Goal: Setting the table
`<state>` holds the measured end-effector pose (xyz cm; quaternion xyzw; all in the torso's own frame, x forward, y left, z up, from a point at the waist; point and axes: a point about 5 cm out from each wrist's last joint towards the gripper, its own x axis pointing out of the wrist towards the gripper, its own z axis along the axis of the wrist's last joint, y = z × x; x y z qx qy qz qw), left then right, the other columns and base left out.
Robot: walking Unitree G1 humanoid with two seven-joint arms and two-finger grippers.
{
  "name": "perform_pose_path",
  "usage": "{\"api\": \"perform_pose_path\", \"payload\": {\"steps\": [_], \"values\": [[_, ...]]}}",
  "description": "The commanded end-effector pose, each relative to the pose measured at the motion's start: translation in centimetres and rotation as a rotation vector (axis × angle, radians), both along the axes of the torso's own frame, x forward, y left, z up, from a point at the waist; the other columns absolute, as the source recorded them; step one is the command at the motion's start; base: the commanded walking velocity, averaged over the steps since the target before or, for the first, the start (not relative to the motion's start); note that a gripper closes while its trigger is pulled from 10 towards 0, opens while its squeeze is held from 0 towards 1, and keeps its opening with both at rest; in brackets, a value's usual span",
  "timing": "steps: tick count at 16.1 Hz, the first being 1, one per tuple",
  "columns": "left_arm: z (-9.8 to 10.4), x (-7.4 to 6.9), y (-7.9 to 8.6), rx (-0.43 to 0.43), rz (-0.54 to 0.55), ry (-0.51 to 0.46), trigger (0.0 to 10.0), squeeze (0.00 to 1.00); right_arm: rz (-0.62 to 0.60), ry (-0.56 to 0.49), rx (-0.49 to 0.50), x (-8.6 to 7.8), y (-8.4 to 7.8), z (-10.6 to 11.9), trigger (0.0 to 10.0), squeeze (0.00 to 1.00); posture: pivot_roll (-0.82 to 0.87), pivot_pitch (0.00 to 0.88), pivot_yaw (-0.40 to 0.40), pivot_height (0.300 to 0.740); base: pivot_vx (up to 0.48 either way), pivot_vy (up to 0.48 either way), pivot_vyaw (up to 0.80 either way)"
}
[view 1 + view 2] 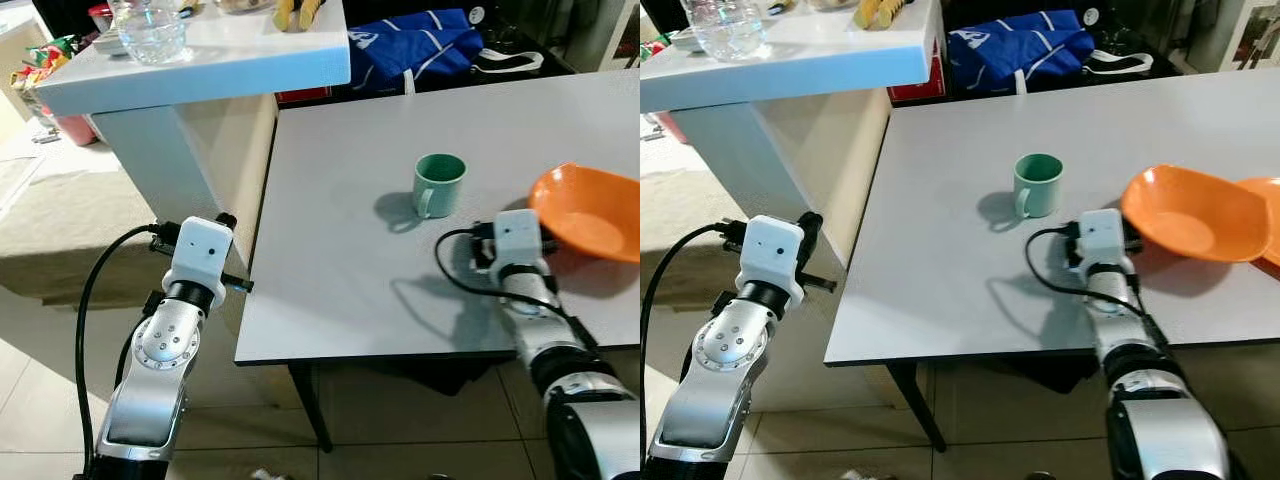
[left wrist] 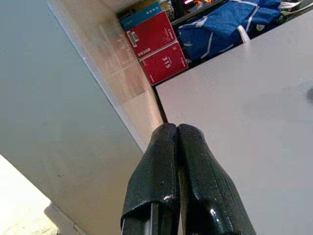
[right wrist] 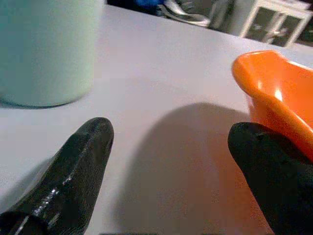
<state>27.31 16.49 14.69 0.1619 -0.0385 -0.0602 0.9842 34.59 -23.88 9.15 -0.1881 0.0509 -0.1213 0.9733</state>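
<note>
Left hand (image 2: 177,147): both fingers pressed together, nothing between them. It hangs off the desk's (image 1: 330,230) left edge, beside the white counter (image 1: 200,65). Idle.

Right hand (image 3: 171,161): over the desk, fingers spread wide, nothing gripped. Mug (image 1: 438,184) sits ahead and to its left; orange bowl (image 1: 585,212) just to its right, tilted, near rim raised. One finger (image 3: 266,166) lies right next to the bowl's wall; contact cannot be confirmed.

Step in hand, as judged: taking or placing the bowl. To do it well, bring 1 finger inside the rim and 1 outside, close on the wall rather than the lip, and keep the bowl level so it does not rock. Keep the wrist cable (image 1: 450,270) away from the mug.

Containers:
- Glass bowl (image 1: 150,35) on the counter: clear, contents unclear.
- Mug: upright, handle toward the robot, looks empty.
- Orange bowl: empty. A second orange piece (image 1: 1265,215) lies partly under it at the right eye view's edge.
</note>
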Motion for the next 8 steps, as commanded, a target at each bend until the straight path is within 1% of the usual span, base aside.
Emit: {"api": "perform_pose_path", "payload": {"steps": [1,3,4,5,8], "values": [[0.3,0.3,0.5,0.005,0.013,-0.012,10.0,0.0,0.022,-0.03,-0.002,0.6,0.7,0.7,10.0,0.0,-0.08,0.0,0.17,0.74,0.0,0.0,0.0],[0.3,0.3,0.5,0.005,0.014,-0.011,10.0,0.0,0.101,-0.033,0.03,0.9,2.5,0.7,10.0,0.0,-0.08,0.0,0.168,0.74,0.0,0.0,0.0],[0.3,0.3,0.5,0.004,0.015,-0.012,10.0,0.0,0.164,-0.033,0.038,1.0,4.0,0.5,10.0,0.0,-0.08,0.0,0.168,0.74,0.0,0.0,0.0],[0.3,0.3,0.5,0.005,0.016,-0.011,10.0,0.0,0.204,-0.024,0.055,1.0,5.2,0.1,10.0,0.0,-0.08,0.0,0.168,0.74,0.0,0.0,0.0],[0.2,0.2,0.7,0.007,0.019,-0.008,10.0,0.0,0.273,-0.005,0.099,0.7,7.1,-0.5,10.0,0.0,-0.07,0.0,0.163,0.74,0.0,0.0,0.0]]}}
